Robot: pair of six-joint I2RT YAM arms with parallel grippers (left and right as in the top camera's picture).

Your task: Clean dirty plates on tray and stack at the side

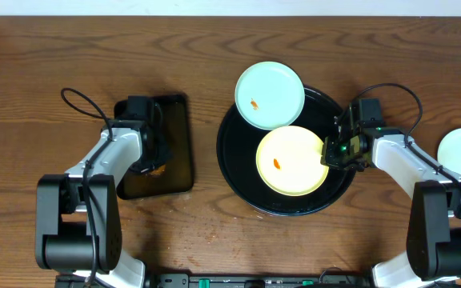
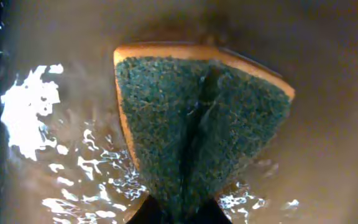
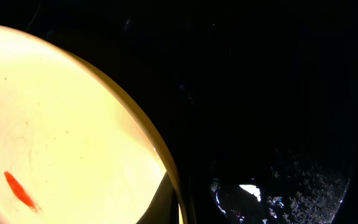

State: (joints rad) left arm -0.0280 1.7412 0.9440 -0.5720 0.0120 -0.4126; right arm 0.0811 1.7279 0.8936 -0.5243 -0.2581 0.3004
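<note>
While the left claw (image 1: 157, 166) squeezes the sponge (image 2: 197, 124), the right claw (image 1: 327, 152) pinches the yellow plate (image 1: 290, 160) beside 1 blue plate (image 1: 270, 96).

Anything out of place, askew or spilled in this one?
The pale blue plate straddles the far rim of the round black tray, partly hanging outside it, whereas the yellow plate lies fully inside. It looks askew for that reason.
</note>
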